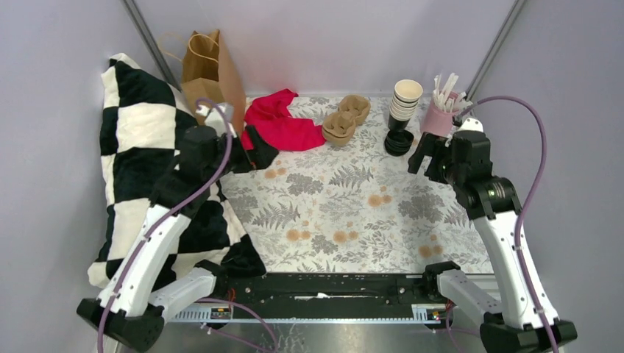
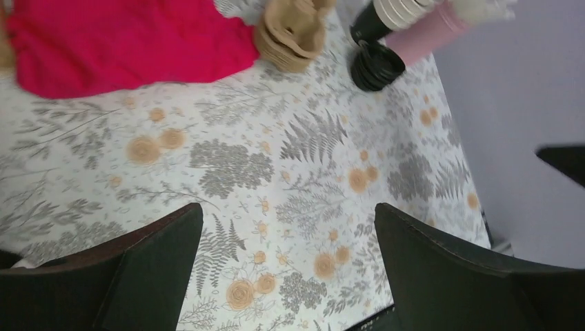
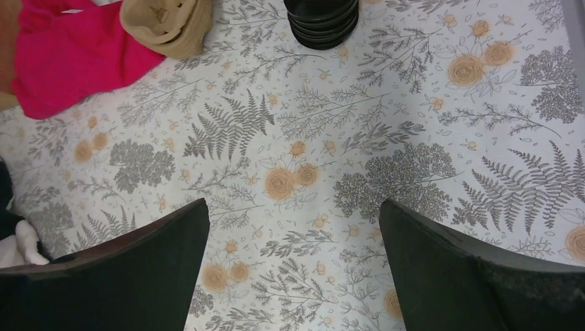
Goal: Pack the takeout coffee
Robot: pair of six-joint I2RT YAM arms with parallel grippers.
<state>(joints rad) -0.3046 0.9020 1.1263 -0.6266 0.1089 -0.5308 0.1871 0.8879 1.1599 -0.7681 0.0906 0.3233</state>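
Cups point(image 1: 406, 98) for the coffee stand stacked at the far right of the table point(image 1: 346, 213), cream rims over a dark body. No single lidded cup shows, though one could be hidden behind the stack — I cannot tell.

Nearest, both arms hover over the patterned top with nothing held. The left gripper point(image 2: 288, 207) has its jaws spread wide above bare table beside the pillow point(image 1: 140, 140), and the right gripper point(image 3: 293, 203) is spread just as wide over the right side. Further back, a pile of black lids point(image 3: 323, 19) lies just ahead of the right gripper, in front of the stack's foot. A pink cup point(image 1: 439, 118) of white sticks stands just beside the cups. Along the far edge to the left sit a carrier point(image 1: 346, 118), a red cloth point(image 1: 283, 121) and a brown bag point(image 1: 210, 73).

This looks like the first reach, and the right arm is better placed for it. It should close on the top cup alone, pinch lightly — paper crushes — and lift straight up, so neither the stack nor the pink cup gets knocked.
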